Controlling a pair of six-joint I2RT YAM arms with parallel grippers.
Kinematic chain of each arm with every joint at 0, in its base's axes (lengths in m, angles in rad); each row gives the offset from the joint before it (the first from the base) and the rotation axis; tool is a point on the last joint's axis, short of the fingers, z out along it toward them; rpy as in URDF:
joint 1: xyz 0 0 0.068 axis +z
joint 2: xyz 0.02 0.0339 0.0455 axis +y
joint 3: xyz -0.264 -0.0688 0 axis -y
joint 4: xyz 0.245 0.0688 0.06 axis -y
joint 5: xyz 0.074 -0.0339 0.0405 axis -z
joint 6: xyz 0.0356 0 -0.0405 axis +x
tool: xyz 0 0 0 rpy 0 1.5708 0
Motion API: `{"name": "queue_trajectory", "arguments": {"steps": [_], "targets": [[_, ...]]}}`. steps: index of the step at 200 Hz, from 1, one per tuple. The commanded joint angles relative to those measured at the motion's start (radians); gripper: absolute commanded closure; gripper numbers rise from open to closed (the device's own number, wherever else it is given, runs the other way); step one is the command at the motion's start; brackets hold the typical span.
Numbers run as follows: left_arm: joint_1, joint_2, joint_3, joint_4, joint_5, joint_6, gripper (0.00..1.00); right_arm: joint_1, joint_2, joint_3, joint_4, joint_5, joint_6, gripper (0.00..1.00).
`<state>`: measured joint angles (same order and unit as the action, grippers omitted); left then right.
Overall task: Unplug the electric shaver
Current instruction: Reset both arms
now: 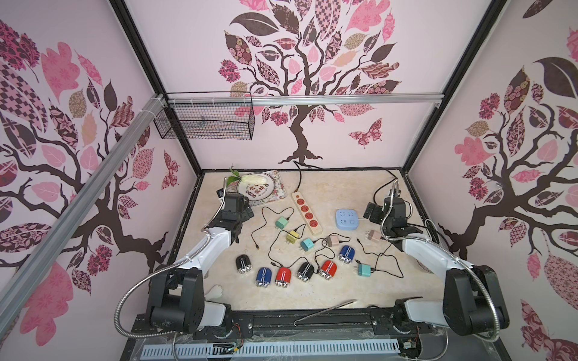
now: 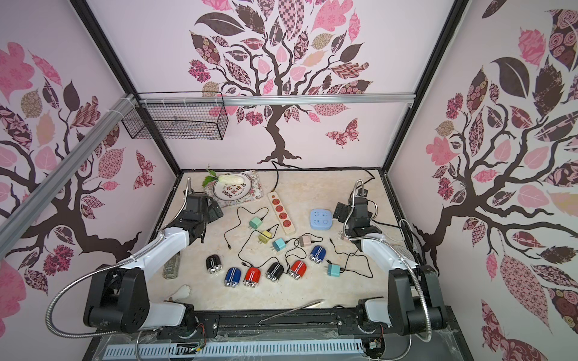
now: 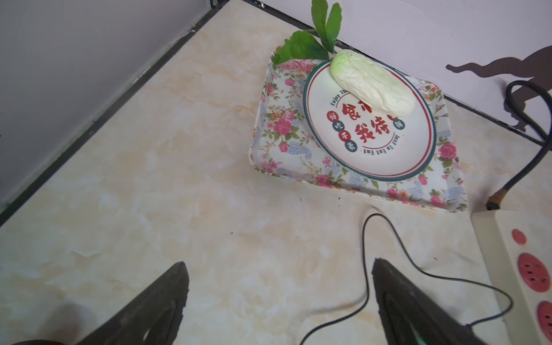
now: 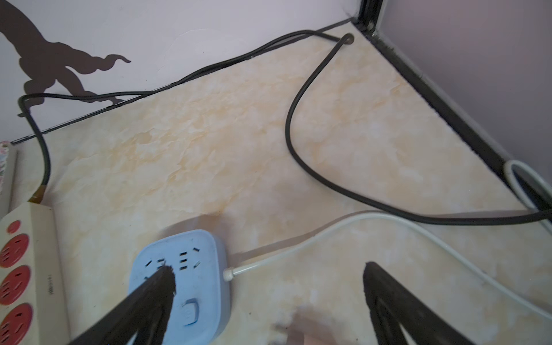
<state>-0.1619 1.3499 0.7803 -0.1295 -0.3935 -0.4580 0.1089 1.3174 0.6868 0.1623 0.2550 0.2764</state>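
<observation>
Several small electric shavers lie in a row at the front middle of the table in both top views, among them a black one, a red one and a blue one. Thin black cables tangle between them and several small coloured chargers such as a green one. My left gripper hovers open and empty at the back left, near the floral tray. My right gripper is open and empty at the back right, one finger over the blue socket cube.
A cream power strip with red sockets lies in the back middle, its thick black cord running along the back wall. A floral tray holds a plate and a cabbage. Metal tongs lie at the front edge. A wire basket hangs on the wall.
</observation>
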Motion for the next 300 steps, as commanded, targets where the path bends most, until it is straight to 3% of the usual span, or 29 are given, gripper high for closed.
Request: {"name": "queue_trajectory", "arguments": {"steps": [1,22,60,103,142,196,211,300], "targets": [[0.005,-0.084,-0.12,0.279,-0.074,0.126,0.02,0.003,-0.046,-0.029,0.132,0.097,-0.097,0.01],[0.005,-0.112,-0.166,0.348,-0.091,0.167,0.02,0.003,-0.078,-0.077,0.18,0.032,-0.1,0.01],[0.01,-0.087,-0.246,0.513,-0.175,0.294,0.02,0.003,-0.091,-0.163,0.282,0.092,-0.117,0.01],[0.096,-0.047,-0.327,0.687,-0.069,0.34,0.02,0.003,-0.083,-0.19,0.326,0.119,-0.166,0.02],[0.102,0.027,-0.359,0.812,-0.033,0.405,0.02,0.003,-0.074,-0.24,0.407,0.142,-0.195,0.04],[0.142,0.219,-0.408,1.065,0.143,0.424,0.02,0.002,-0.018,-0.301,0.579,0.106,-0.222,0.03],[0.17,0.235,-0.414,1.089,0.196,0.412,0.02,0.002,0.009,-0.321,0.641,0.091,-0.239,0.03],[0.171,0.232,-0.413,1.075,0.197,0.413,0.02,-0.002,0.219,-0.409,1.007,-0.065,-0.281,0.02]]}}
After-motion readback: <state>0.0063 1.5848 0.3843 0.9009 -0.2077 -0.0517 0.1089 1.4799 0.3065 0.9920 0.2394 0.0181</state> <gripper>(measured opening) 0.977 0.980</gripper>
